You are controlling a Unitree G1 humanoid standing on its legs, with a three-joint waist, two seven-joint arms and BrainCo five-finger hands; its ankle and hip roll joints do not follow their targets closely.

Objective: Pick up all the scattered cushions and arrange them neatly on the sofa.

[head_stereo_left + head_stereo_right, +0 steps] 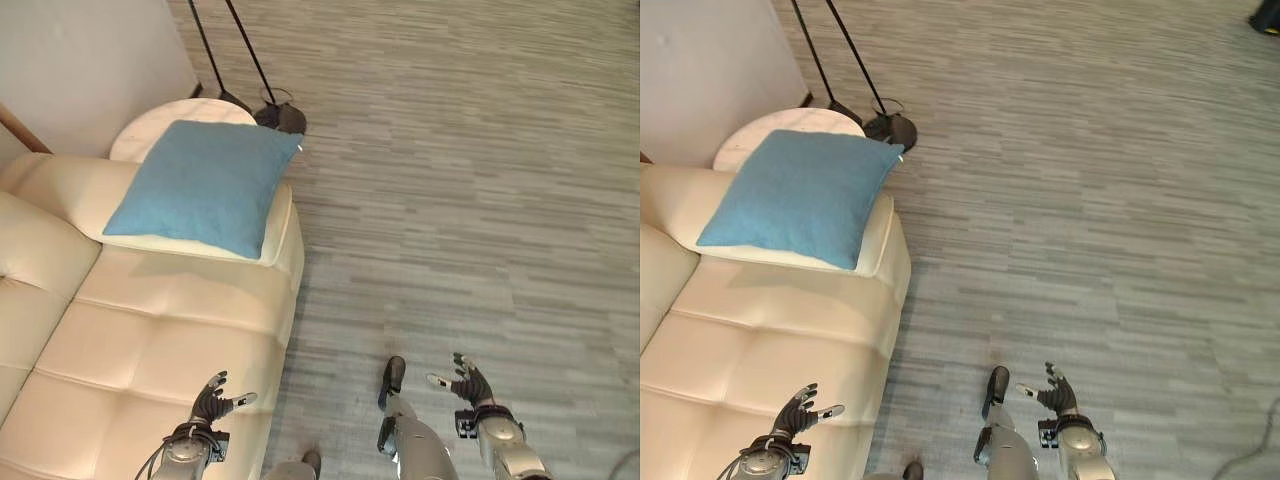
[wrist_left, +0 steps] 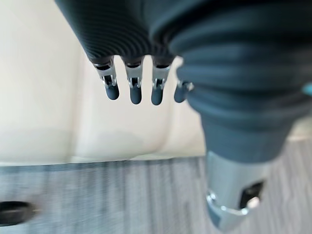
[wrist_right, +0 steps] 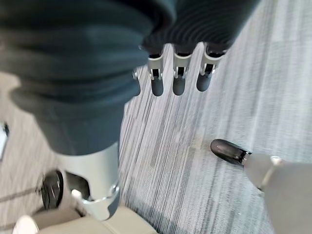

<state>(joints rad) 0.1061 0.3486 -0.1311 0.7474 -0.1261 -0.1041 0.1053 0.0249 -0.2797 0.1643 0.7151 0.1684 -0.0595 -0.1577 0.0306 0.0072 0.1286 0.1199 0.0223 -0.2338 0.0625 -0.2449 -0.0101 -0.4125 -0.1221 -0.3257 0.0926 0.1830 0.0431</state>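
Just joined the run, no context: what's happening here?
Nothing is being handled right now. The left hand hangs open over the front of the cream sofa; the right hand hangs open over the grey floor. A blue cushion lies flat on the sofa's armrest at its far end, beside a round white side table. A floor lamp's base stands just past the table.
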